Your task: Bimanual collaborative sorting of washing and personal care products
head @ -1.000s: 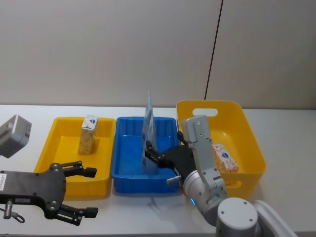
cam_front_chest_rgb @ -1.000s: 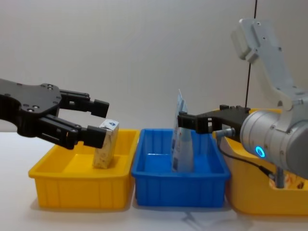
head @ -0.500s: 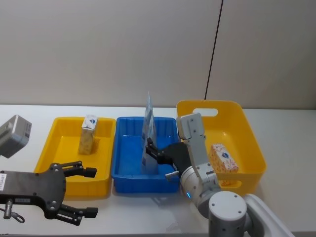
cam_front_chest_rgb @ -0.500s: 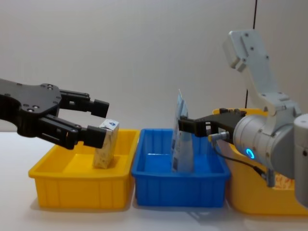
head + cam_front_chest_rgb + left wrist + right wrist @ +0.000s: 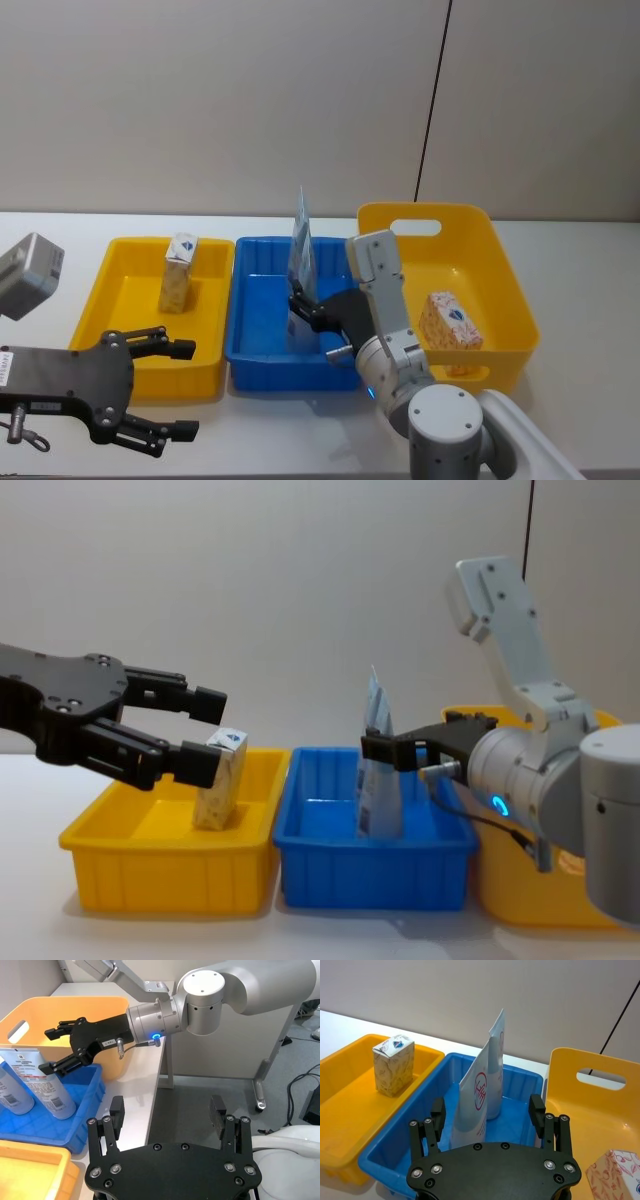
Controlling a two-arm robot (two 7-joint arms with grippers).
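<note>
The pale blue flat tube (image 5: 477, 1105) looks light and bendy – grab its fat bottom; right gripper (image 5: 489, 1117) and left gripper (image 5: 185, 735) both spread apart.

blue bin (image 5: 262, 345) between two yellow bins (image 5: 118, 300) (image 5: 500, 290).

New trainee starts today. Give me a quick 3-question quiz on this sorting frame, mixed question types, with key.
1. True or false: the right gripper is shut on a tube.
2. Which bin holds the two pale blue tubes?
A. left yellow bin
B. blue bin
C. right yellow bin
3. Fill in: the beige carton stands upright in the ____ yellow bin.

Key
1. False. Its fingers are open beside the tubes, over the blue bin.
2. B
3. left. The left gripper hangs open near that bin's front, holding nothing. The white-pink carton lies in the right yellow bin.
</note>
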